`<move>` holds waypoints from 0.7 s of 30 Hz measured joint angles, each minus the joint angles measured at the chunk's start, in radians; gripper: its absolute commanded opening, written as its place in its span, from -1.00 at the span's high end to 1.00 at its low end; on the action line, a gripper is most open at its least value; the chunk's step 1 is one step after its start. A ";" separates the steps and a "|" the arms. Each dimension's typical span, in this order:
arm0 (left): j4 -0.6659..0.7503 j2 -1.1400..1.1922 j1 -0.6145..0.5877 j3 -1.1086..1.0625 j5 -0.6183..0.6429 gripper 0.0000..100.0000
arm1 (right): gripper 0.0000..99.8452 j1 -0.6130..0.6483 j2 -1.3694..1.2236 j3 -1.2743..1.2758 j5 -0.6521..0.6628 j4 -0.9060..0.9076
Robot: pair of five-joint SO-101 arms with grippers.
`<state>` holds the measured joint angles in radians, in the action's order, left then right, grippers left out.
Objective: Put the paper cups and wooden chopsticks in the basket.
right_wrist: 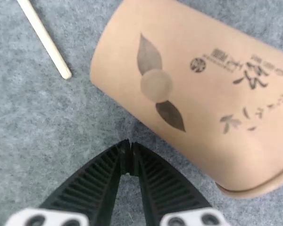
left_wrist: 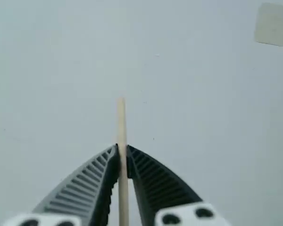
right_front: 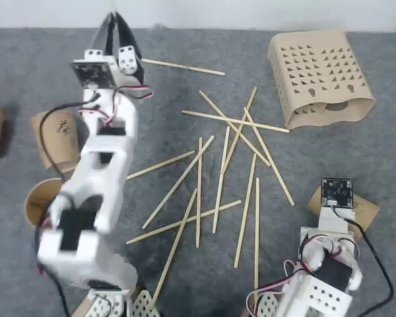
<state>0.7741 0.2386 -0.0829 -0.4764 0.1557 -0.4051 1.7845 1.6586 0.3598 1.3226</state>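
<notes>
Left pincer [left_wrist: 123,149]: clamped on one chopstick [left_wrist: 121,117]. Probably light, stiff and slippery; best gripped mid-length. Right pincer [right_wrist: 130,144]: together, empty, beside paper cup [right_wrist: 193,84].

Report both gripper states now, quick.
Left gripper: shut on a chopstick.
Right gripper: shut, holding nothing, beside a paper cup lying on its side.

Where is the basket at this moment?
In the high view the basket sits at the picture's upper right, on the grey mat, just beyond the scattered chopsticks.
</notes>
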 measured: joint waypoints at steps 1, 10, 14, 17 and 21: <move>0.025 0.058 0.000 0.044 0.000 0.98 | 0.98 0.000 0.000 0.000 0.000 0.000; 0.130 0.580 0.028 0.571 0.000 0.98 | 0.98 0.000 0.000 0.000 0.000 0.000; 0.130 0.776 0.038 0.858 0.000 0.98 | 0.98 0.000 0.000 0.000 0.000 0.000; 0.126 0.901 0.037 1.068 -0.003 0.98 | 0.98 0.000 0.000 0.000 0.000 0.000; 0.026 1.069 0.051 1.369 -0.055 0.98 | 0.98 0.000 0.000 0.000 0.000 0.000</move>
<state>0.8002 1.3080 -0.0322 0.8922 0.1005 -0.4051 1.7845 1.6586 0.3598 1.3226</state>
